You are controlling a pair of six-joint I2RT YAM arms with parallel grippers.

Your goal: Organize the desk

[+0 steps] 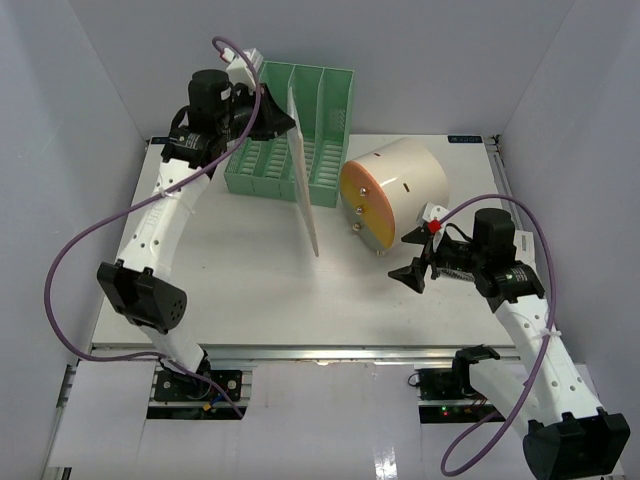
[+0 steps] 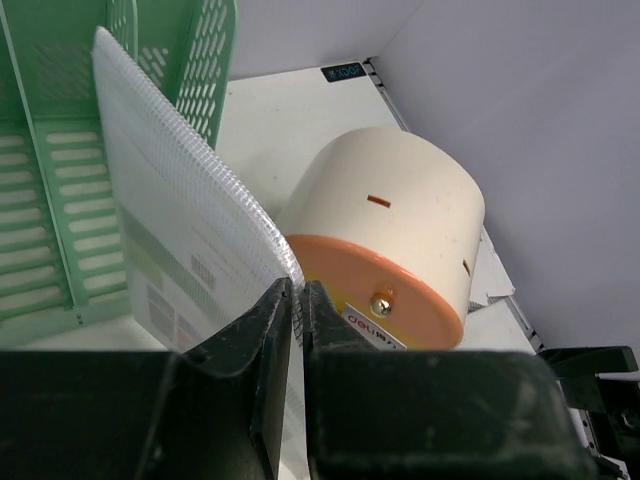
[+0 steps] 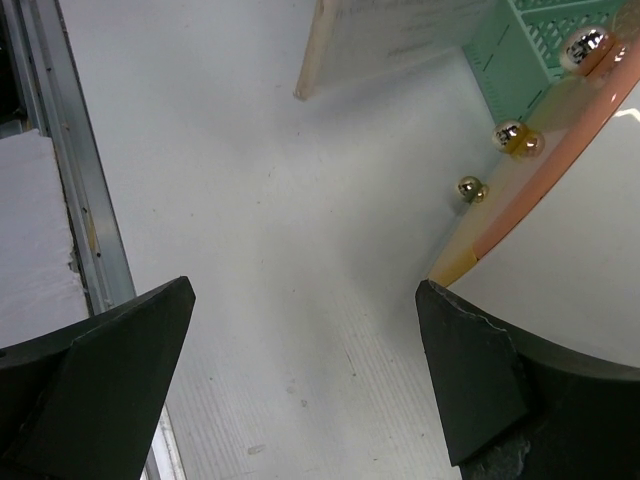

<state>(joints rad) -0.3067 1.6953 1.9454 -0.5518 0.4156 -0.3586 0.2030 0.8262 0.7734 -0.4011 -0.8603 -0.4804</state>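
- While pinching the top corner of a white ribbed sheet (image 1: 305, 185) (image 2: 180, 230), sits high at the back of the desk (image 1: 250, 285) (image 2: 290, 100) (image 3: 250, 200), close against the green file rack (image 1: 322, 100) (image 2: 60, 200): the left gripper (image 1: 275, 120) (image 2: 297, 290), jaws narrowed to a sliver with the sheet's edge gripped between them.
- Sheet standing on edge and tilted, running from the rack's front toward the near side; lower corner down at the tabletop, contact impossible to tell.
- Cream cylindrical drawer box (image 1: 400, 175) (image 2: 400, 200) (image 3: 560, 170) lying on its side just right of the sheet, orange face with small metal knobs turned mostly to the left.
- Right gripper (image 1: 420, 255) (image 3: 303, 290) well above the desk, just in front of that orange face and apart from it; jaws spread wide, only tabletop seen between them.
- Desk: flat, white, walled in white at the back and both sides, metal rail (image 1: 300, 352) (image 3: 75, 200) along the front; rack and drawer box both toward the back, sheet between them.
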